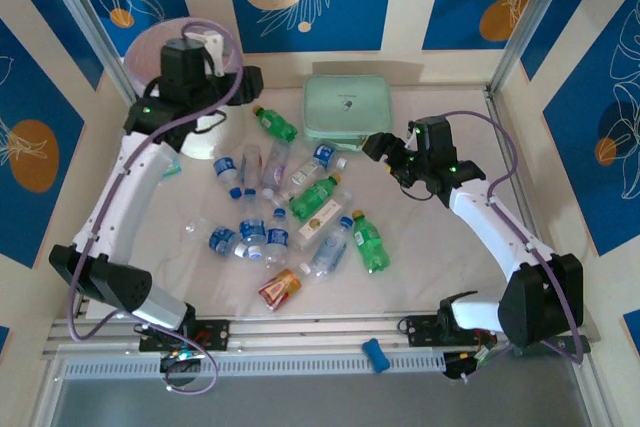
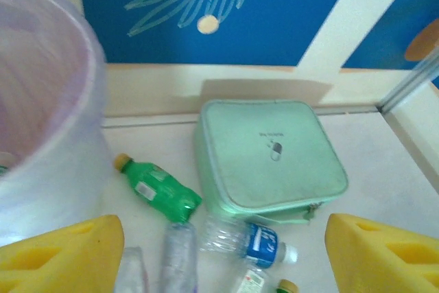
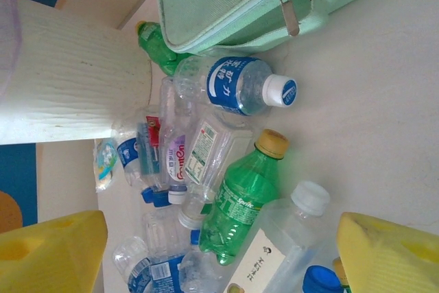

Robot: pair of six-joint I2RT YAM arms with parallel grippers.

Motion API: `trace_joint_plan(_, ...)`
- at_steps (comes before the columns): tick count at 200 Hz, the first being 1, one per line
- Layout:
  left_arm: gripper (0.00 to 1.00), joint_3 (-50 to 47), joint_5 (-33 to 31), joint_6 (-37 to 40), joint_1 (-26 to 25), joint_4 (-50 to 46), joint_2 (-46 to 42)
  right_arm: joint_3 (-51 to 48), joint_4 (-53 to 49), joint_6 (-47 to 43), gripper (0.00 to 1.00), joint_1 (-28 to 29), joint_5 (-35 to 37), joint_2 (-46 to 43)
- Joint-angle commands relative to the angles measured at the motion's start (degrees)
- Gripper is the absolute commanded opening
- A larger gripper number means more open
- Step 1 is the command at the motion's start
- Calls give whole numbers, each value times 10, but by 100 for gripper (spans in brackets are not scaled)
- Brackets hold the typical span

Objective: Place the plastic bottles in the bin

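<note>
Left claw (image 2: 223, 252) released at bin (image 2: 48, 135); right claw (image 3: 219, 259) released to the right of bottles (image 3: 236, 87); bin contents unclear.

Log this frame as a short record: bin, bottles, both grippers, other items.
bin: upright, back left corner
plastic bottles: many lying loose mid-table, clear and green
left gripper: open, empty, at the bin
right gripper: open, empty, to the right of the bottle pile
mint green case: closed, back centre, beside the bottles
red-orange packet: near edge of the pile
</note>
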Motion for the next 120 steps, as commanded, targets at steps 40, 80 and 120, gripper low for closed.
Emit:
trace_joint_plan(40, 82, -77, -91, -98, -82, 86, 54, -15, 22, -5, 99, 3, -18, -16)
trace_joint_plan(80, 100, -63, -102, -180, -101, 86, 132, -17, 18, -15, 99, 3, -21, -16)
trace_joint_plan(120, 100, -53, -160, -305, -103, 95, 213, -21, 16, -22, 99, 1, -31, -16)
